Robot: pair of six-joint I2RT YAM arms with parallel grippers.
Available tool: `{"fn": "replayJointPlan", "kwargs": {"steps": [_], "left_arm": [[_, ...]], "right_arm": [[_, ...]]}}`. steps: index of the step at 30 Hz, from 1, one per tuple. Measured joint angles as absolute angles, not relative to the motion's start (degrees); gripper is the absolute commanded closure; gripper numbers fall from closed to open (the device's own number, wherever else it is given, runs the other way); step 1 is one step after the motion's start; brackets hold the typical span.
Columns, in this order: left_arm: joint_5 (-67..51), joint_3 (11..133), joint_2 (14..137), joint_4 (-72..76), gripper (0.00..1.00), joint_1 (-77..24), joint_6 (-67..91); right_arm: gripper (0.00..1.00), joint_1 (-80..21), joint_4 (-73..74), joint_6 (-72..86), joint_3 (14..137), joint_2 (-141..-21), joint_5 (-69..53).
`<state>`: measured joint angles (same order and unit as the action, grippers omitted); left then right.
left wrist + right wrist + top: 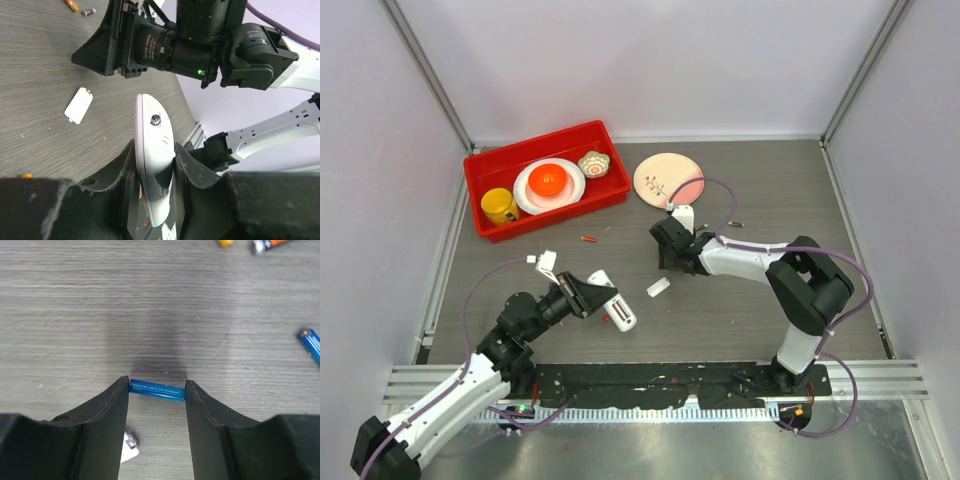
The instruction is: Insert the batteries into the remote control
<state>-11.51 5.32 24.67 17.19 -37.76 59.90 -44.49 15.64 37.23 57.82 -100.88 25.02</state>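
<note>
While flat, battery (157, 390) within right pincer (156, 386).

Slim white remote control (154, 165), battery bay up, between left fingers (120, 175); blue battery (157, 389) flat, crosswise between right fingers (107, 410).

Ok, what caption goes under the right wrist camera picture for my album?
Right gripper straddling a small blue cylindrical battery lying on the grey wood-grain table.

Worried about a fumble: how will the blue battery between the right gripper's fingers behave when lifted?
The blue battery looks rigid and small, so probably light. It is a smooth cylinder on the table, so it may roll if nudged. The right gripper pinches it end to end, so it could pivot or slip.
</note>
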Motion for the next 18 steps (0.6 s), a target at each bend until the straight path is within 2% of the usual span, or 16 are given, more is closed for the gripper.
{"fn": "replayJointPlan", "kwargs": {"steps": [4,6,10,14,18], "left_arm": [[-11.49,5.32,24.36,17.19,1.0,-37.76,59.92],[-11.51,5.32,24.14,17.19,1.0,-37.76,59.94],[-11.51,5.32,22.98,17.15,1.0,-37.76,60.1],[-11.51,5.3,21.54,17.12,1.0,-37.76,60.2],[-11.53,4.93,20.93,17.17,1.0,-37.76,60.64]], "right_arm": [[0.96,-44.51,14.55,25.76,59.33,-98.7,19.9],[0.99,-44.49,13.63,16.86,60.6,-97.62,15.64],[0.99,-44.53,13.67,-1.39,61.21,-95.09,10.57],[0.99,-44.4,14.13,-21.32,57.47,-90.89,8.03],[0.99,-41.43,16.64,-33.39,55.02,-88.95,2.24]]}}
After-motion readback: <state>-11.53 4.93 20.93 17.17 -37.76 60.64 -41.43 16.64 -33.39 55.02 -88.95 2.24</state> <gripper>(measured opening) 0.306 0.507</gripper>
